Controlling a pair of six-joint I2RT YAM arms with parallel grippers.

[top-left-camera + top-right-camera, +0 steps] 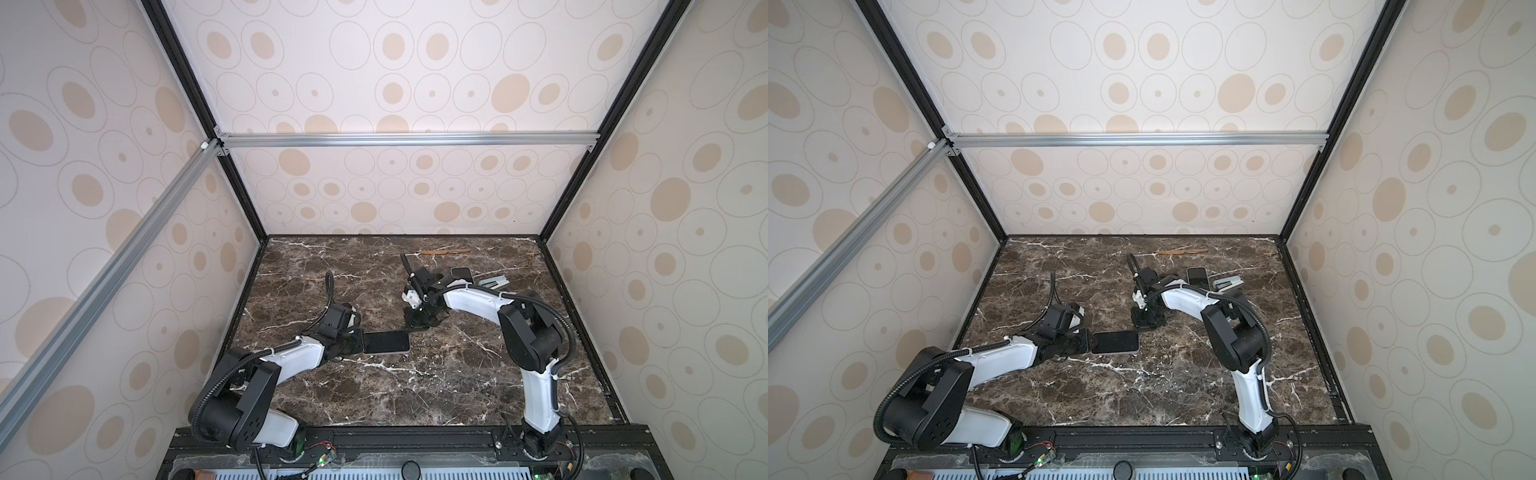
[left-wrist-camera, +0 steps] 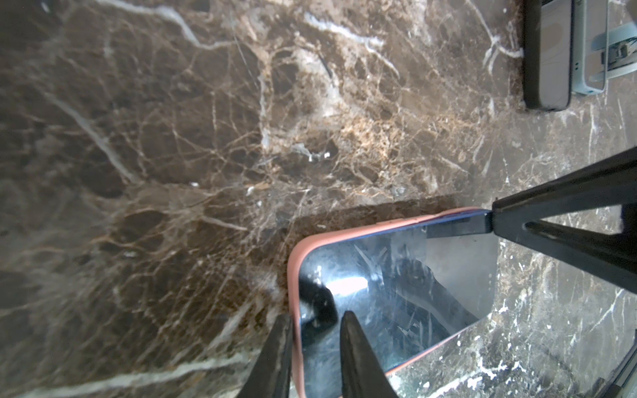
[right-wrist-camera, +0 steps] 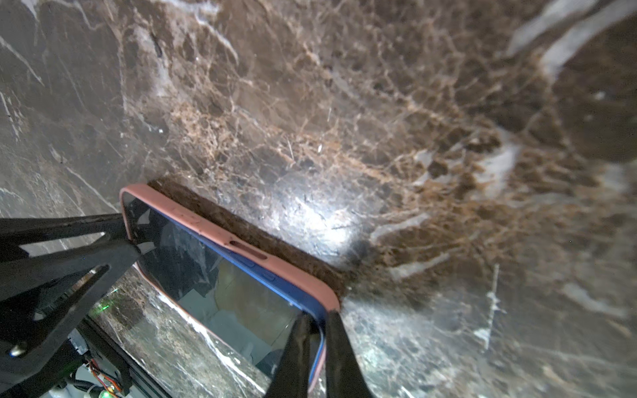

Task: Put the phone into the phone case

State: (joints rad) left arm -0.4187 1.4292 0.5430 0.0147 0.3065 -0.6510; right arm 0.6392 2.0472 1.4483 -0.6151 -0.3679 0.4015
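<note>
Logged: one phone (image 1: 386, 341), one phone case (image 2: 293, 275), two grippers.
Found the phone seated in the pink phone case, flat near the middle of the table (image 1: 415, 395), blue side showing above the rim. Found left gripper (image 2: 315, 358) part open around one short end of the phone case, right gripper (image 3: 315, 351) pinched on the opposite corner. Noted toward the far right corner one second dark phone (image 1: 461, 272) and one pale blue object (image 1: 494, 283); by the far edge, one brown stick (image 1: 444, 250).

Soft even light in both top views, bowed edges, wrist views blurred outward, glare on phone (image 2: 396, 296) screen.
</note>
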